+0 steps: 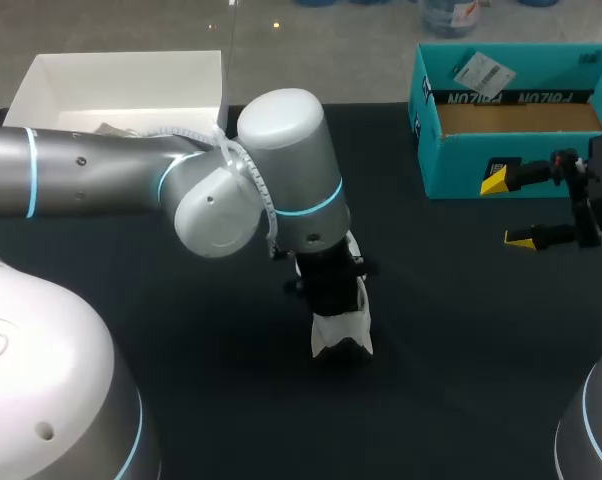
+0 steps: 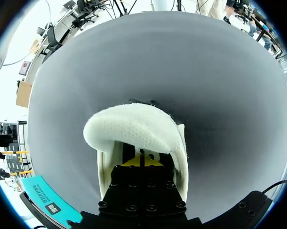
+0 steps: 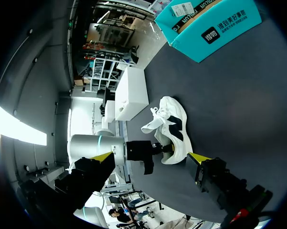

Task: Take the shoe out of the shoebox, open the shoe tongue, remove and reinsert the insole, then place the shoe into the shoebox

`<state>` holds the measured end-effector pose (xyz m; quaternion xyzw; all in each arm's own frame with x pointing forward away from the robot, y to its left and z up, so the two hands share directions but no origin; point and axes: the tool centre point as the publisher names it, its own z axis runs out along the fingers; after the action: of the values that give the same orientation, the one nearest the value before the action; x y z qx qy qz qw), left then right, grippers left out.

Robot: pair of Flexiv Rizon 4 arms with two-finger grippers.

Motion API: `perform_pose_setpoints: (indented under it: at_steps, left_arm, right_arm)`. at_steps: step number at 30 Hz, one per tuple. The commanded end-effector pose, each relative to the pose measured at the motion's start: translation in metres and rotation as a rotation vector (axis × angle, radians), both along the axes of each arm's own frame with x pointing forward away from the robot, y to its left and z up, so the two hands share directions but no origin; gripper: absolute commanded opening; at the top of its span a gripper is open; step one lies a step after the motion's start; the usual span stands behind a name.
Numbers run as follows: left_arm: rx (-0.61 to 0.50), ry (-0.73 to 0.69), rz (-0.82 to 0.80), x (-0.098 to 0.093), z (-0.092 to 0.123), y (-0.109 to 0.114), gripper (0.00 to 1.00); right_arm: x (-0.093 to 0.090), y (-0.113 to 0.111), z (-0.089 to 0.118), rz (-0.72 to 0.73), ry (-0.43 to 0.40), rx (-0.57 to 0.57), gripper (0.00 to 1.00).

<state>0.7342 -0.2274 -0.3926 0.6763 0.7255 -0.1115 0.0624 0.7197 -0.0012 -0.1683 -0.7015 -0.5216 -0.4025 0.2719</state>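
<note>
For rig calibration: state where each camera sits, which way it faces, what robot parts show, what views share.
Head view: above, behind; faces down at table; left arm, right gripper show.
Left wrist view: on left wrist; faces down into shoe; left gripper shows.
Right wrist view: on right wrist; faces across table; open right gripper, left arm show.
All share the shoe and the shoebox.

The desk [image 1: 461, 330] is big and dark, almost black. Its top is flat and smooth. In the head view it fills most of what you can see, and its far edge runs straight across the back. Soft light lies on the top and makes some spots a bit paler. In the left wrist view the desk is brighter far off and darker close in, where a shadow lies.
</note>
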Motion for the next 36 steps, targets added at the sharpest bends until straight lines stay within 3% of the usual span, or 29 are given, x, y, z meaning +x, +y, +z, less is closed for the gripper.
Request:
perform_pose_setpoints:
  at_steps: [1, 12, 21, 30, 36]
  left_arm:
    - [-0.021, -0.03, -0.002, -0.007, 0.021, 0.011, 0.0]
    - [-0.027, -0.047, -0.041, -0.014, 0.0, -0.005, 0.0]
    - [-0.004, -0.049, -0.045, -0.014, -0.011, -0.002, 0.0]
    - [-0.026, -0.141, -0.025, 0.005, 0.015, 0.001, 0.0]
    - [-0.018, -0.185, -0.035, 0.021, 0.01, -0.003, 0.0]
  right_arm:
    - [-0.001, 0.001, 0.0, -0.002, 0.002, -0.003, 1.0]
    - [-0.001, 0.001, 0.0, -0.002, 0.002, -0.003, 1.0]
    - [-0.001, 0.001, 0.0, -0.002, 0.002, -0.003, 1.0]
    - [-0.001, 0.001, 0.0, -0.002, 0.002, -0.003, 1.0]
    - [-0.001, 0.001, 0.0, -0.002, 0.002, -0.003, 1.0]
